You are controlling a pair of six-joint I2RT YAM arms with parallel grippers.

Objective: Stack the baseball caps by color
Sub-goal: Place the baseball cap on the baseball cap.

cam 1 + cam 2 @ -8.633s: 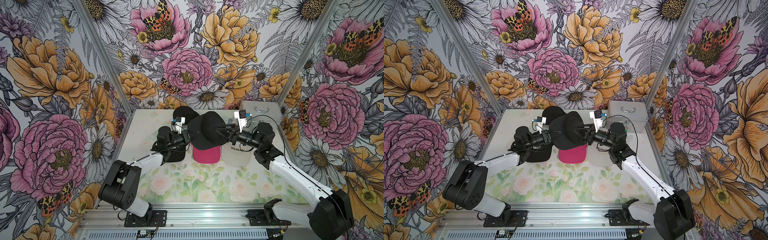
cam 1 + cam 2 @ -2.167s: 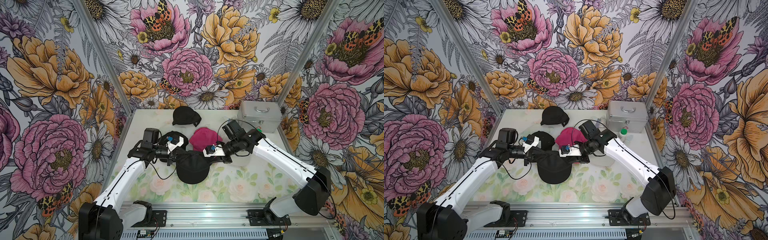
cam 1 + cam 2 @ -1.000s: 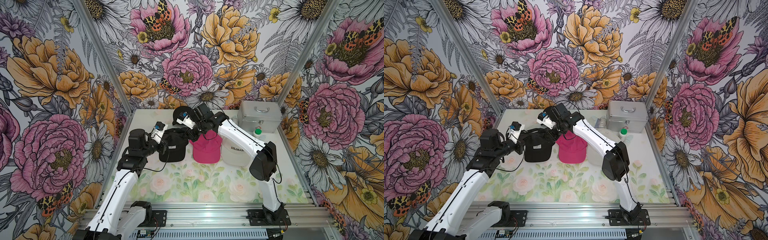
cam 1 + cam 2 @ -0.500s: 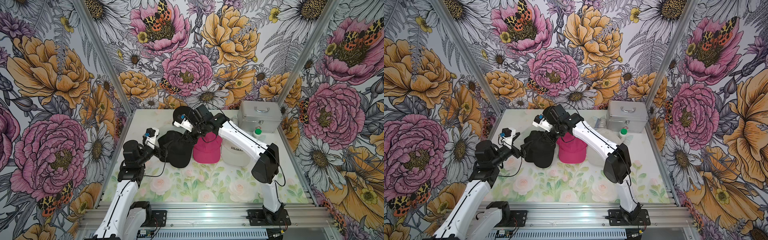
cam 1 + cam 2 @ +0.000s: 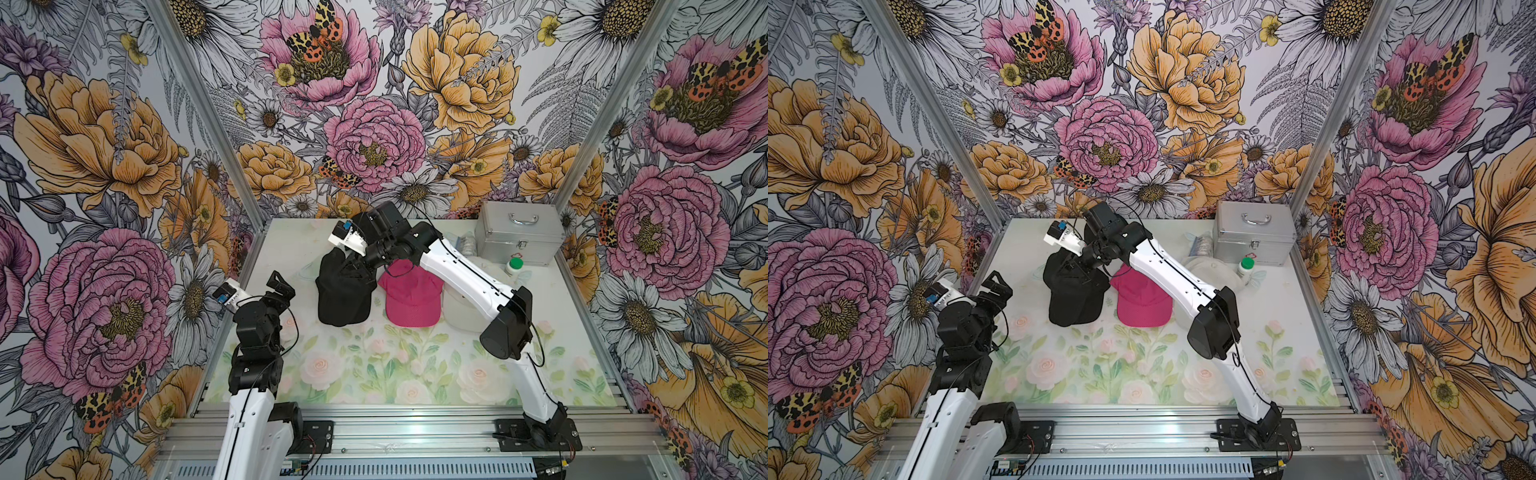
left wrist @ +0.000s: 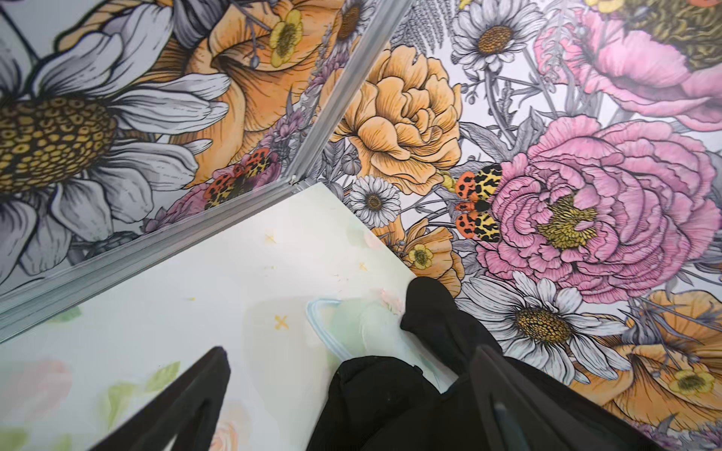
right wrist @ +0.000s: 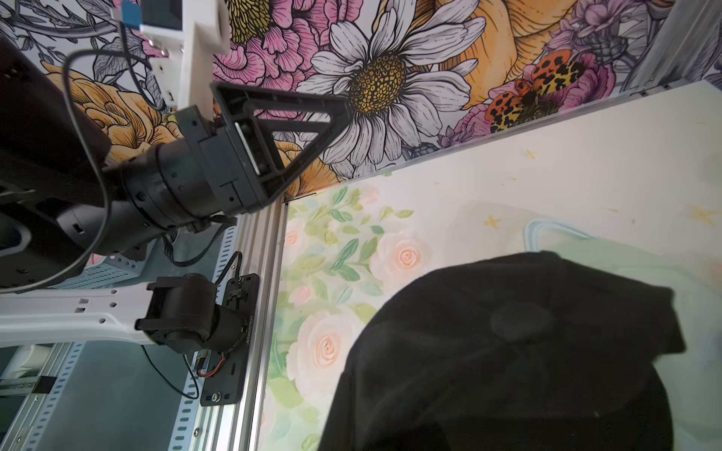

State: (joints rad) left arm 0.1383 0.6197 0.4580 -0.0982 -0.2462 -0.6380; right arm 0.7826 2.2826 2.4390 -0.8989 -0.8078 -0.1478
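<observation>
Three groups of baseball caps lie in a row in both top views. The black caps are on the left, a hot pink cap is in the middle, and a cream-white cap on the right is partly under my right arm. My right gripper reaches across to the back of the top black cap and is shut on its fabric, which hides the fingertips. My left gripper stands open and empty, a short way left of the black caps.
A silver metal case stands at the back right, with a small green-lidded bottle in front of it. My right forearm spans the pink and white caps. Flowered walls close in three sides.
My left gripper has let go of the black cap, opened wide and drawn back to the left. The black cap now hangs above the black pile, with the right gripper still on it.
</observation>
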